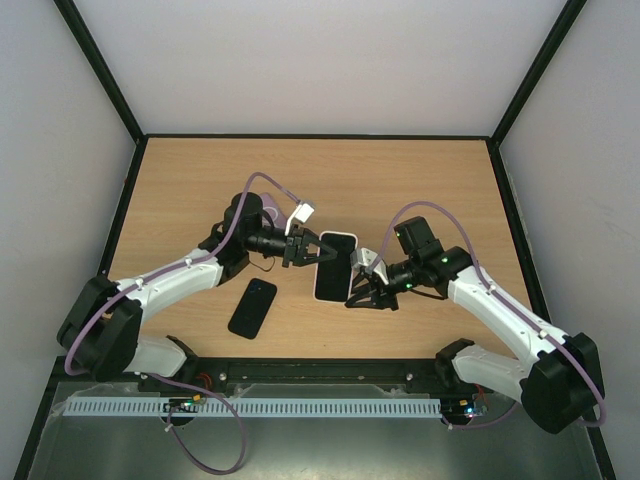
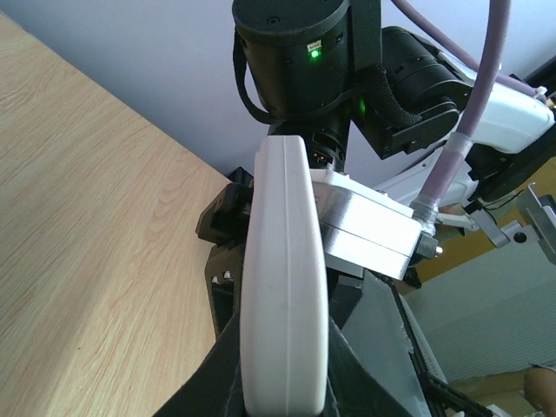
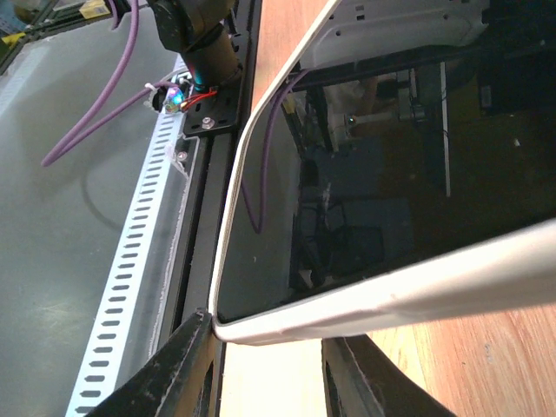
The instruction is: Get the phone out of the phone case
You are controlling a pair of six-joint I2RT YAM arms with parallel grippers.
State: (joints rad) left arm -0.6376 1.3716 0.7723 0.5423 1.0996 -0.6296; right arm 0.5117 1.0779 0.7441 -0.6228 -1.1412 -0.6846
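A white phone case (image 1: pixel 337 237) with the black phone (image 1: pixel 333 272) in it is held above the table's middle. My left gripper (image 1: pixel 308 250) is shut on the case's left edge; in the left wrist view the white case edge (image 2: pixel 282 261) stands clamped between my fingers (image 2: pixel 217 382). My right gripper (image 1: pixel 362 297) is at the case's lower right corner. In the right wrist view its jaws stand apart (image 3: pixel 265 365), one finger (image 3: pixel 187 365) touching the case corner (image 3: pixel 228 330), with the dark screen (image 3: pixel 373 200) above.
A second black phone (image 1: pixel 253 307) lies flat on the wooden table (image 1: pixel 180 190), in front of the left arm. A black rail (image 1: pixel 320 378) runs along the near edge. Black frame walls border the table.
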